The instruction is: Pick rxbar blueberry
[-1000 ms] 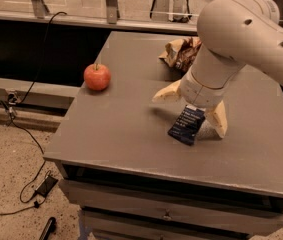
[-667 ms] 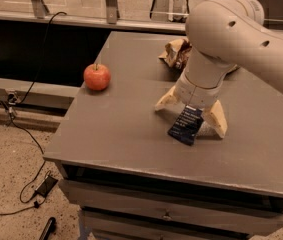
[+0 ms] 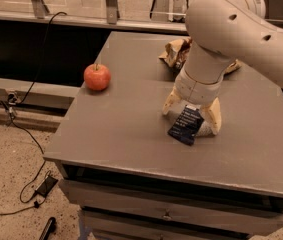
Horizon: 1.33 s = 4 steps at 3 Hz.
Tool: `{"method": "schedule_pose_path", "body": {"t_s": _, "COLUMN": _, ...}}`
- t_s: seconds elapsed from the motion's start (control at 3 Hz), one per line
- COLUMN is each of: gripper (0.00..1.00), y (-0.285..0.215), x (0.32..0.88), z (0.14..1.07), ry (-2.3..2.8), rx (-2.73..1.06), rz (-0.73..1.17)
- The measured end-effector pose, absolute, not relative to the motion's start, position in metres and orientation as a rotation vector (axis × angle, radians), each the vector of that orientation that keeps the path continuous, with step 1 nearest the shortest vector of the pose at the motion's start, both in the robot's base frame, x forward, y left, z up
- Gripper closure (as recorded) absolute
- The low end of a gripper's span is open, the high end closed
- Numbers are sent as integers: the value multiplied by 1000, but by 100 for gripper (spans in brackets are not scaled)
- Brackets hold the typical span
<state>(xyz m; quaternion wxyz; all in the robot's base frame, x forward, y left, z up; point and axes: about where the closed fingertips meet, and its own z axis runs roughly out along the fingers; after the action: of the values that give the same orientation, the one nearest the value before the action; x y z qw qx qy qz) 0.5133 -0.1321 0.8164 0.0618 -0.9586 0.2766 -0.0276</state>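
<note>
Arm [image 3: 231,24], bulky cream plastic: swung left since the earlier frame, while the hand [image 3: 191,115] stays low over the grey table [image 3: 116,129]. Its tan fingers [image 3: 212,120] are spread, unclenched, straddling the small flat navy-blue wrapped rxbar blueberry [image 3: 186,125], which lies front-right on the table. Round red apple [image 3: 97,77] well apart at left edge; crumpled brown-and-tan snack bag [image 3: 177,54] behind, partly hidden by the arm.

Shows end effector [image 3: 191,120] low on the bench [image 3: 126,134], fingers [image 3: 213,118] spread either side of rxbar blueberry [image 3: 185,126]. Snack bag [image 3: 173,54] just behind end effector; apple [image 3: 97,77] well apart.
</note>
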Motion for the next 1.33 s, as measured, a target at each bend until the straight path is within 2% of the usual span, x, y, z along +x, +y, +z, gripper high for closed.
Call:
{"method": "schedule_pose_path", "body": {"t_s": 0.33, "gripper": 88, "y": -132, "x": 513, "z": 826, "ry": 836, "rx": -2898, "rz": -83}}
{"method": "schedule_pose_path", "body": {"t_s": 0.67, "gripper": 100, "y": -132, "x": 513, "z": 832, "ry": 836, "rx": -2898, "rz": -84}}
{"method": "schedule_pose_path", "body": {"t_s": 1.33, "gripper": 100, "y": -145, "x": 500, "z": 860, "ry": 884, "rx": -2691, "rz": -130}}
